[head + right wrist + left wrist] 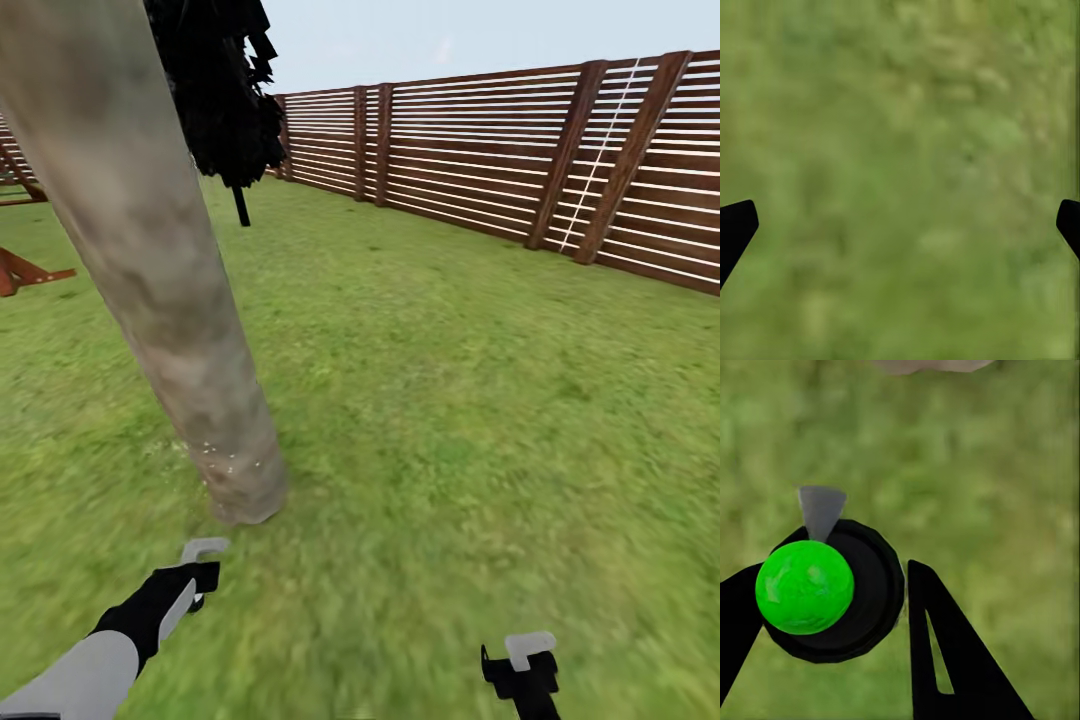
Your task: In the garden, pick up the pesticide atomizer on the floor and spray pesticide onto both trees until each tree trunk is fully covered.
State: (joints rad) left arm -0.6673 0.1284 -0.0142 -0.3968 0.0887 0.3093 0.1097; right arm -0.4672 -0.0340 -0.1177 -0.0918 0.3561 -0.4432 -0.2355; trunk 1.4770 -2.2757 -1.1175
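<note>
Green lawn [450, 400] runs open and unobstructed ahead of the right hand to a brown slatted fence [480, 170] under a pale sky. Just ahead of the left hand [195, 580] rises a thick tree trunk [150, 260] of mottled grey-brown bark, white pesticide specks [225, 458] scattered near its base. That hand is clenched on the pesticide atomizer [821, 589], its green-topped black body between the fingers [945, 660], the grey nozzle toward the trunk. The right hand [525, 665] hangs released, its fingertips [736, 225] spread wide over bare grass, well apart from the trunk.
</note>
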